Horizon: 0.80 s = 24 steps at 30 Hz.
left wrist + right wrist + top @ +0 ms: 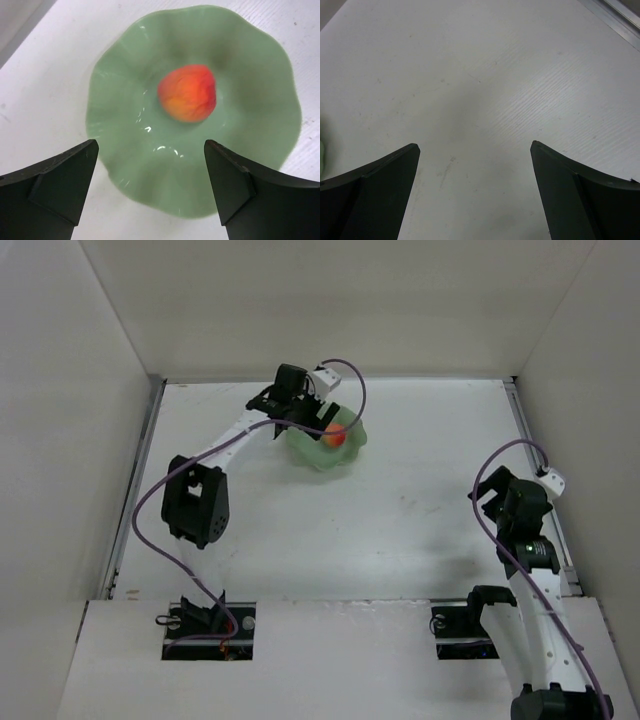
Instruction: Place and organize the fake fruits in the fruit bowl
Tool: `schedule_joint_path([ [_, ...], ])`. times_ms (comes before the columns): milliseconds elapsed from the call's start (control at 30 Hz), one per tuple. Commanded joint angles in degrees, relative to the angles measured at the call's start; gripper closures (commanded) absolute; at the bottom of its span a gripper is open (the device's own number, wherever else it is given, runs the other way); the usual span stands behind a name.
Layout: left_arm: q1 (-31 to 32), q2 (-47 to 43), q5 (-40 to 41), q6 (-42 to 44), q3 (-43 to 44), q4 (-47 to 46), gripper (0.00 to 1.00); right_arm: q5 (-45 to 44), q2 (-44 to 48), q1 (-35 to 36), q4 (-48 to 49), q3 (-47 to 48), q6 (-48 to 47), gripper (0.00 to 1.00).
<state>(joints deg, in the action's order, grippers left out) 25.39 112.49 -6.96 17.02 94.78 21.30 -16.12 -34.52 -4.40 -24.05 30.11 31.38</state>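
Left gripper (150,145) hangs with jaws spread, holding nothing. The fruit (187,93) lies ahead of and between them, inside the fruit bowl (250,165), near its centre. Right gripper (475,147), likewise spread, faces the table (485,75). Placement appears complete; next, lift clear of the rim.

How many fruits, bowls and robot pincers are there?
Fruit: 1, red-orange, lying in the bowl
Bowl: 1, pale green
Pincers: 2, the left pincer and the right pincer, both open
Total: 4
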Motion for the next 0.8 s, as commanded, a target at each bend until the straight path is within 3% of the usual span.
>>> schedule_joint_path([
  [0, -0.9, -10.2, 0.0, -1.7, -2.0, -2.1, 0.11, -1.3, 1.6, 0.7, -1.2, 2.2, -1.1, 0.0],
  [167, -4.9, -17.6, -0.8, -3.7, -5.0, 0.0, 0.09, -1.9, 4.1, 1.3, -1.3, 1.4, -0.5, 0.0],
  [433, -14.7, -23.8, -0.9, -8.3, -12.9, 0.8, 0.09, -1.8, -1.8, 5.8, 0.4, 1.6, -0.7, 0.0],
  [767, -22.0, -28.7, -3.0, -11.6, -18.2, -0.8, 0.09, -1.9, -4.3, 8.4, 2.7, 0.7, -0.4, 0.0],
])
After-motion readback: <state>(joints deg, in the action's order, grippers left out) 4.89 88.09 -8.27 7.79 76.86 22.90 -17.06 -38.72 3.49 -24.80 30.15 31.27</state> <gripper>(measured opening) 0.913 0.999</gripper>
